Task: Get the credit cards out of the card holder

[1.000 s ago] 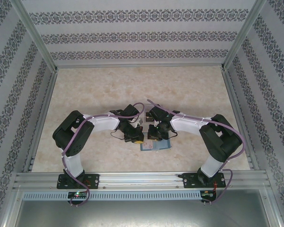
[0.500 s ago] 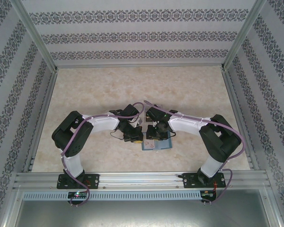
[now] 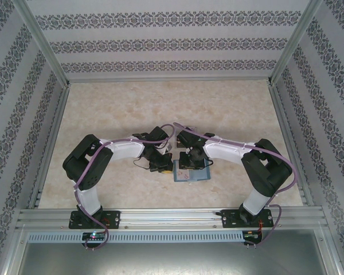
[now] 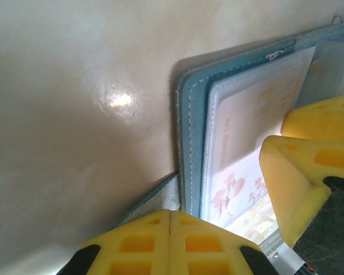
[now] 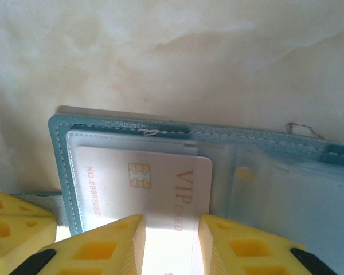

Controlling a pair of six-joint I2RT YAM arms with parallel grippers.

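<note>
The card holder [image 5: 246,138] lies open and flat on the tabletop [image 5: 160,57], directly below both hands. In the top external view the right hand covers its far part, leaving most of it visible on the near side of that hand [image 5: 171,232].

Right hand: released. The fingers stand apart over the face of a credit card [image 5: 160,177]. The card is wider than the gap and its right edge passes beneath the right finger, so nothing is clamped between them. Whether the tips touch the card cannot be told. The card sits in a pocket just ahead of this hand, and the fingers hide its near edge.

Left hand [image 4: 169,217]: clenched, its fingers meeting along a closed seam at the corner of the holder. A teal flap runs beneath them, and I cannot tell whether it is pinched.

Legible marking on the card:
- "VIP" in orange-red, with "CARD" beside it partly covered by a finger.
- "NO" followed by digits beginning 8888, the end hidden.
- A gold chip [image 5: 139,175].

To the right of the hand, clear sleeves [image 5: 275,195] blur whatever lies under them. A loose thread [image 5: 303,128] curls off the holder's far edge. In the left wrist view the card's pink print is too blurred to read.
</note>
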